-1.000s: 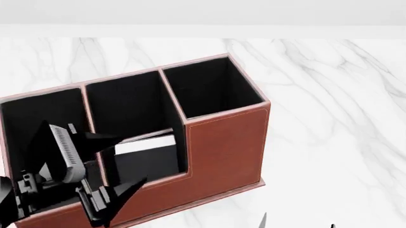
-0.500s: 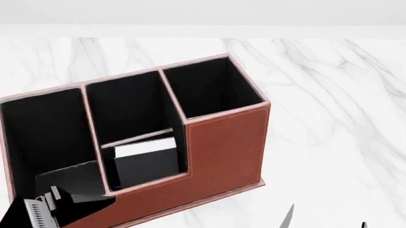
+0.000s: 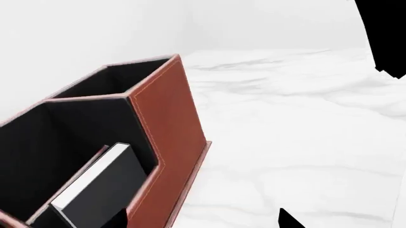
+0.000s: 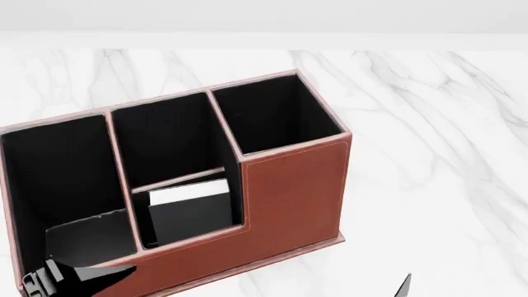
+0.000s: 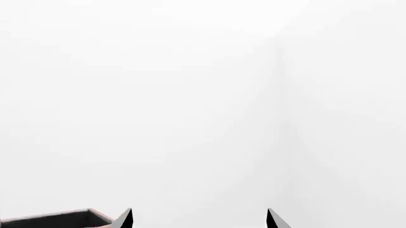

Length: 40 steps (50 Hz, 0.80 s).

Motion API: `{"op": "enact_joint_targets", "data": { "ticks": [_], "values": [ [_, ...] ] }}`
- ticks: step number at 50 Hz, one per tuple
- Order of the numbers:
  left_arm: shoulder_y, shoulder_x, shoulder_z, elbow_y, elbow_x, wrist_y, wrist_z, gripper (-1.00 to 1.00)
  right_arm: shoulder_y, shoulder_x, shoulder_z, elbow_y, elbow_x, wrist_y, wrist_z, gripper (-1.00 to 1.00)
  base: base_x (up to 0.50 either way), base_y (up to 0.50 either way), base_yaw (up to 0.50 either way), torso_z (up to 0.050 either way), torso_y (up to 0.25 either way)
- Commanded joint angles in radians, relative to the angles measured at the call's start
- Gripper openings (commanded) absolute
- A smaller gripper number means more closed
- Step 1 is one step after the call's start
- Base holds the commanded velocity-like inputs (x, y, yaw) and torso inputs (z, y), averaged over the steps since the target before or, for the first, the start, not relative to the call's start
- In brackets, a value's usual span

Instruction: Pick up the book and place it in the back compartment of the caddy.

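The reddish-brown caddy [image 4: 293, 185] stands on the marble table. The black book [image 4: 188, 207] with white page edges stands upright inside the front compartment [image 4: 198, 237], the shallow pocket behind the low brown wall. The left wrist view shows the same book [image 3: 101, 185] in the caddy [image 3: 171, 118]. My left gripper [image 3: 201, 221] is open and empty, and sits apart from the book at the caddy's near-left corner [image 4: 70, 277]. My right gripper [image 5: 198, 219] is open and empty; only one fingertip [image 4: 404, 286] of it shows in the head view, to the right of the caddy.
The white marble table [image 4: 429, 154] stretches to the right of the caddy and behind it. Two tall deep pockets [image 4: 276, 117] line the caddy's far side, and a long pocket [image 4: 54, 179] runs along its left. A corner of the caddy [image 5: 57, 219] shows in the right wrist view.
My left gripper has drawn back from the caddy toward the lower left, leaving the book in its pocket. The right fingertip has shifted rightward in the head view.
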Motion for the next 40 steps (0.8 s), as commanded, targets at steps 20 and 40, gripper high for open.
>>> {"op": "enact_joint_targets", "data": {
  "ticks": [20,40],
  "values": [
    [-0.064,-0.051,-0.077,0.291,-0.013,-0.159,-0.099,1.00,0.051,0.019,0.048,-0.277,-0.037,0.156,-0.007,1.00,0.00,0.00,0.00,0.001,0.000],
    [-0.432,-0.031,-0.074,0.303,-0.144,-0.494,-0.077,1.00,0.304,0.015,0.033,-0.496,-0.001,0.546,-0.089,1.00,0.00,0.00,0.00,0.000,0.000]
  ]
}}
